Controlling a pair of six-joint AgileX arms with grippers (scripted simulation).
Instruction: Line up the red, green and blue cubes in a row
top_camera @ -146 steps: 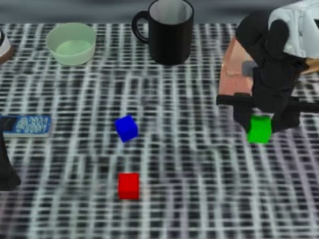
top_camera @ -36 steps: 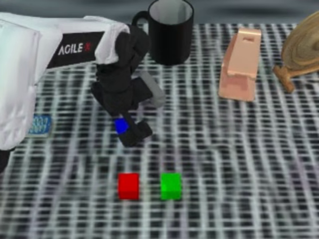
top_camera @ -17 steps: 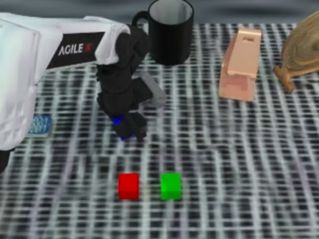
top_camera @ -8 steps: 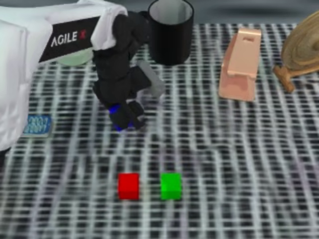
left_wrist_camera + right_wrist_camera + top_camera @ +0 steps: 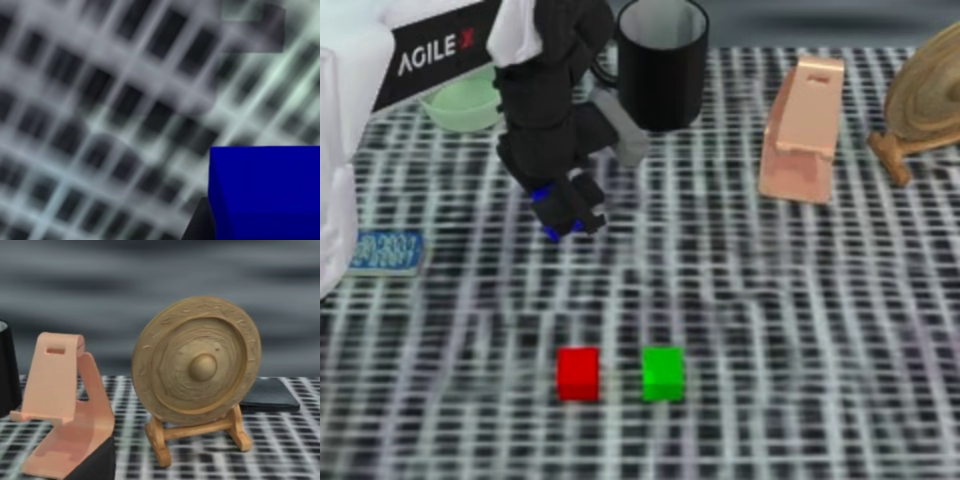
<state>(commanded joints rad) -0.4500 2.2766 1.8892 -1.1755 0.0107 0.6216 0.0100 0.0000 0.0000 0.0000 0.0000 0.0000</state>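
Since the earlier frames, the left gripper (image 5: 567, 213) has risen and drawn toward the far left of the bench (image 5: 800, 330), carrying the blue cube (image 5: 552, 232) with it; the green cube (image 5: 663, 373), once held at the right by the other arm, now rests on the bench.

Two containers stand along the far edge. A black mug (image 5: 663, 62) sits upright with nothing visible inside. A pale green bowl (image 5: 452, 103) to its left is mostly covered by the left arm, so its contents cannot be told.

The left gripper's fingers (image 5: 582, 200) are narrowed around the blue cube, of which only slivers show from above, between and under the black fingers. The left wrist view shows the cube's blue face close up above the patterned bench.

The red cube (image 5: 578, 373) and green cube sit side by side near the front edge, a small gap between them, red on the left. The blue cube is well apart from them, farther back.

Right arm is out of the top view.
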